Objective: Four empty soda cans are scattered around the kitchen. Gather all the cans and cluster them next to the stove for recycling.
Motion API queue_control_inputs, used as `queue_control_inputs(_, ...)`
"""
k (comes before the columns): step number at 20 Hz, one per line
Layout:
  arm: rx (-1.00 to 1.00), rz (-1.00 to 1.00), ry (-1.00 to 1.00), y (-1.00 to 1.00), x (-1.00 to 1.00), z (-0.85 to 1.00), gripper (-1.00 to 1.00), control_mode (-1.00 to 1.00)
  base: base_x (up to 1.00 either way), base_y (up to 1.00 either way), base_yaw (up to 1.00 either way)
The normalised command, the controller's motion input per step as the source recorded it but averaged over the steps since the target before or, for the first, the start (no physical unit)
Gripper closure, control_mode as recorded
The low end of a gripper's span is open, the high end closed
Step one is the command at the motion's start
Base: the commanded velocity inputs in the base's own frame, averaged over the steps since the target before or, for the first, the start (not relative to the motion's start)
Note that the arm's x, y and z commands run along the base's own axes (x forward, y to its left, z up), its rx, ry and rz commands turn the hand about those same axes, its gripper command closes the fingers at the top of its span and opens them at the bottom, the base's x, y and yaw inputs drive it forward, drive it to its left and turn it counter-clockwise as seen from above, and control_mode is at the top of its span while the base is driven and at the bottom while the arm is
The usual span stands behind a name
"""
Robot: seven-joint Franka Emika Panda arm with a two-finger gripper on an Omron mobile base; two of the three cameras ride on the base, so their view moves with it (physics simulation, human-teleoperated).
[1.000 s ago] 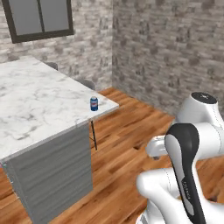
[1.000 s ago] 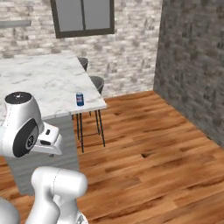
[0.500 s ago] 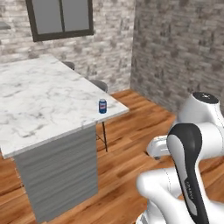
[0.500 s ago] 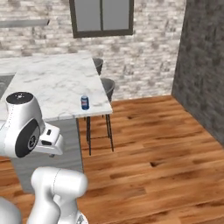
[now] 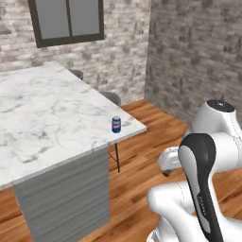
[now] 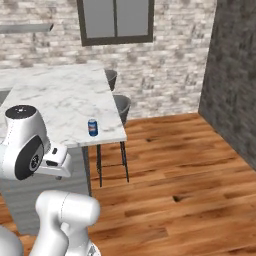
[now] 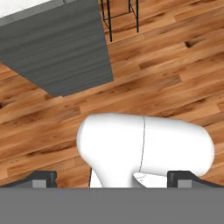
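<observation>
Marble covers the island top, where one blue soda can stands upright near its corner, two stools tucked beside. Gripper jaws spread wide apart, holding nothing, above the wood floor.

The hand view looks down on a wooden plank floor that covers most of the frame, its boards running slightly uphill to the right, with a dark knot in the upper right. A grey ribbed panel fills the upper left, slanting down to a corner near mid-frame. Thin black stool legs stand at the top centre. The gripper has its two dark fingertips set far apart at the bottom corners, nothing between them.
</observation>
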Motion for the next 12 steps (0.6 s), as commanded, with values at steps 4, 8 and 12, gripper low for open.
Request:
queue_control_inputs(4, 0.0, 0.0, 0.0, 0.0, 0.0, 0.0, -1.0, 1.0, 0.42, -0.43, 0.25)
queue_control_inputs(8, 0.0, 0.0, 0.0, 0.0, 0.0, 0.0, -1.0, 1.0, 0.31, -0.19, 0.3)
queue_control_inputs(12, 0.0, 0.0, 0.0, 0.0, 0.0, 0.0, -1.0, 1.0, 0.27, 0.0, 0.26)
